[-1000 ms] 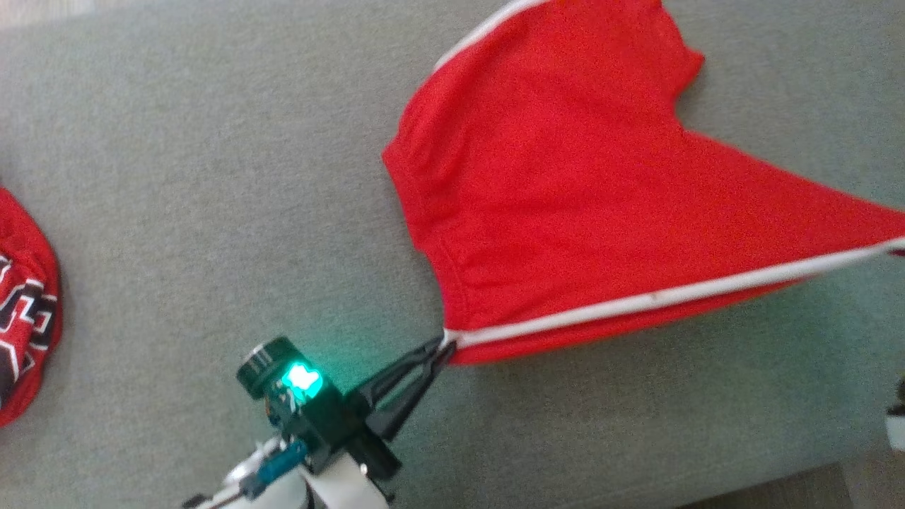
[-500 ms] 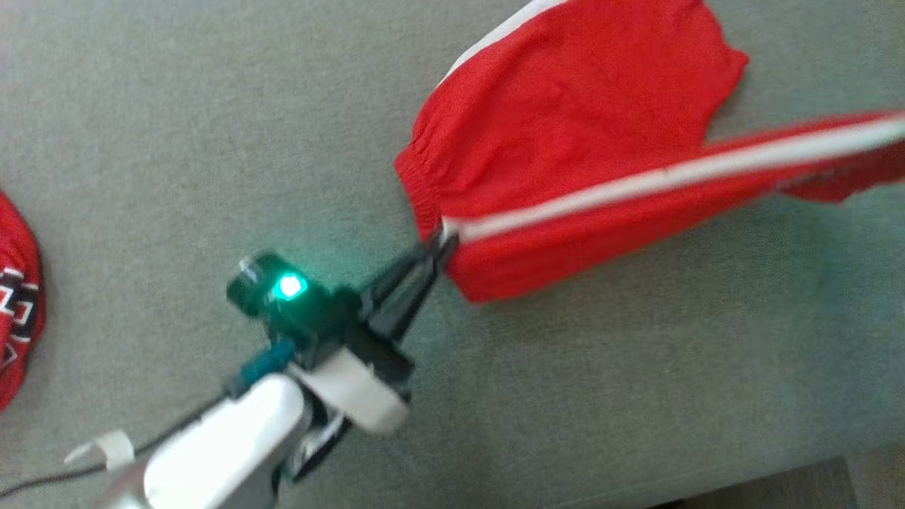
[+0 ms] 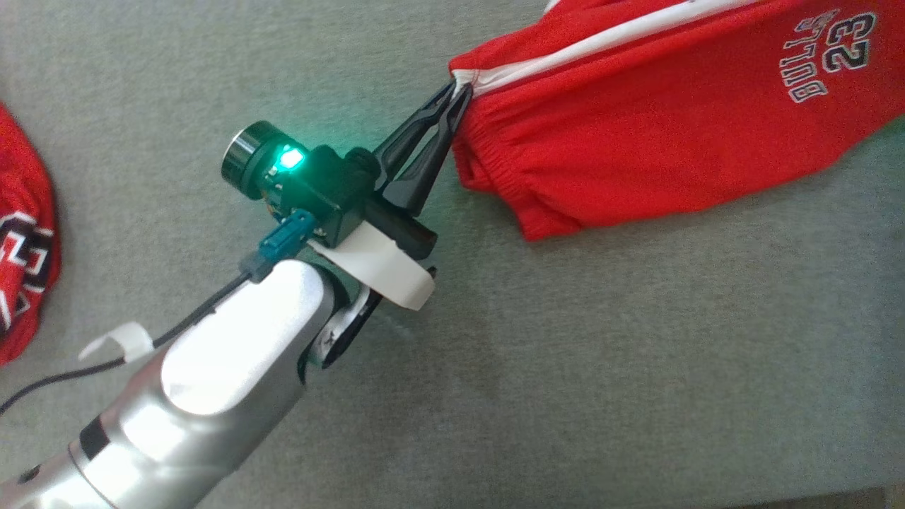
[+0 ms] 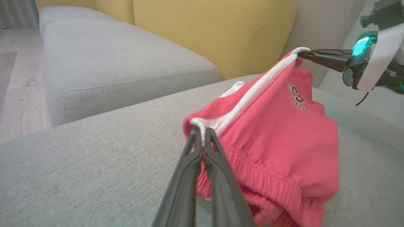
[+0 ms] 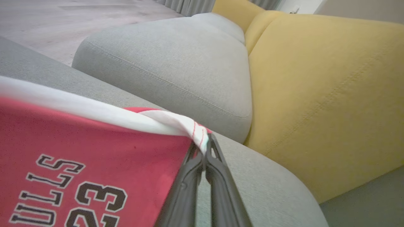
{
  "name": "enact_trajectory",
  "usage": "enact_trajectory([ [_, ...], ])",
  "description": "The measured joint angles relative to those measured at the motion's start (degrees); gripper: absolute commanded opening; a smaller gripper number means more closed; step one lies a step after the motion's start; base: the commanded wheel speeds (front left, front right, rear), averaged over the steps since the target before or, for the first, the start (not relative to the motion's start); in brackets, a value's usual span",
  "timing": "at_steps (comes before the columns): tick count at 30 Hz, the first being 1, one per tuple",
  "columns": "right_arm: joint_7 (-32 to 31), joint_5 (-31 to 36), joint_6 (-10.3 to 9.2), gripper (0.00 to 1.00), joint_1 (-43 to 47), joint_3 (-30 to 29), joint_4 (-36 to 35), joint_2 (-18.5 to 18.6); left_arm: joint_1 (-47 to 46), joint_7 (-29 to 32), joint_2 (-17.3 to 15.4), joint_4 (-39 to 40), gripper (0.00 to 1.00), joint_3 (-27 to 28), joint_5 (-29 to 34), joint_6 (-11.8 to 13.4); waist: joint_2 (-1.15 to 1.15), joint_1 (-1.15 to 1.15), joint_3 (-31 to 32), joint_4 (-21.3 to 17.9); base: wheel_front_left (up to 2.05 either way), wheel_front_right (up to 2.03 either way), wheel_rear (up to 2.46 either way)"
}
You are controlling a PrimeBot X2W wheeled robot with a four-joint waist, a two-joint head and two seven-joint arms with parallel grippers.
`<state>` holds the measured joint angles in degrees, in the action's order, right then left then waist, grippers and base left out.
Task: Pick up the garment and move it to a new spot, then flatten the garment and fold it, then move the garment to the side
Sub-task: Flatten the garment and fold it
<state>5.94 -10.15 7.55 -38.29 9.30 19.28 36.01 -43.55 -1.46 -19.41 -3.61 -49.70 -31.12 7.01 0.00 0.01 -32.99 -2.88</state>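
Head view: the red mesh sports garment with a white side stripe and black "BULLS 23" lettering (image 3: 636, 141) lies part-folded on the far part of the grey fabric sofa seat (image 3: 565, 353). The left gripper (image 3: 458, 90) has its fingers clamped together on the corner where stripe meets elastic waistband. A second red garment with bold black-and-white print (image 3: 21, 247) lies at the seat's left edge, well apart. Left wrist view adds the right gripper (image 4: 302, 53) pinching the stripe's other end, stripe stretched between the two. The lowest folds may touch the seat, hard to tell. Yellow back cushions (image 4: 205, 31) stand behind the seat. Right wrist view confirms that grip up close, fingers closed on the white tip, lettering beside them. Progress, my read: pickup and laying flat done, garment mid-fold — finishing the fold and moving aside remain.
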Motion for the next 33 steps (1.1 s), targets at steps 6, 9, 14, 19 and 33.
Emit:
enact_trajectory([
  [6, -0.16, -3.02, 0.00, 0.00, -5.45, 5.43, 5.71, 0.98, -0.02, 0.74, 0.67, 0.08, 0.00, 0.12, -0.10, 0.64, 0.00, -0.01, -1.59, 2.07, 0.00, 0.00, 0.00],
  [9, 0.19, -3.97, 0.00, 0.49, -8.36, 8.10, 8.60, 1.03, -0.26, 1.09, 0.80, 0.10, 0.00, 0.11, -0.10, 0.82, 0.00, -0.01, -2.33, 2.85, 0.00, 0.00, 0.00],
  [14, 3.36, -5.31, 0.00, 1.00, -12.41, 10.06, 12.72, 0.86, -1.10, 0.81, 1.53, -0.33, 1.00, 0.40, -0.10, 1.91, 0.00, -0.01, -2.86, 3.60, 0.00, 0.00, 0.00],
  [19, 5.69, -7.69, 0.00, 1.00, -12.91, 11.27, 15.23, 0.46, -0.91, -1.46, 1.85, -1.77, 1.00, 0.93, 0.21, 3.39, 0.00, -0.01, -2.09, 3.63, 0.00, 0.00, 0.00],
  [33, -3.92, -28.89, -0.01, 0.76, -7.47, 16.13, 21.49, 2.35, 10.24, -13.08, 5.76, 2.05, 1.00, 8.33, 9.44, 15.56, 0.00, -0.02, 1.36, 8.35, 0.00, 0.00, 0.00],
])
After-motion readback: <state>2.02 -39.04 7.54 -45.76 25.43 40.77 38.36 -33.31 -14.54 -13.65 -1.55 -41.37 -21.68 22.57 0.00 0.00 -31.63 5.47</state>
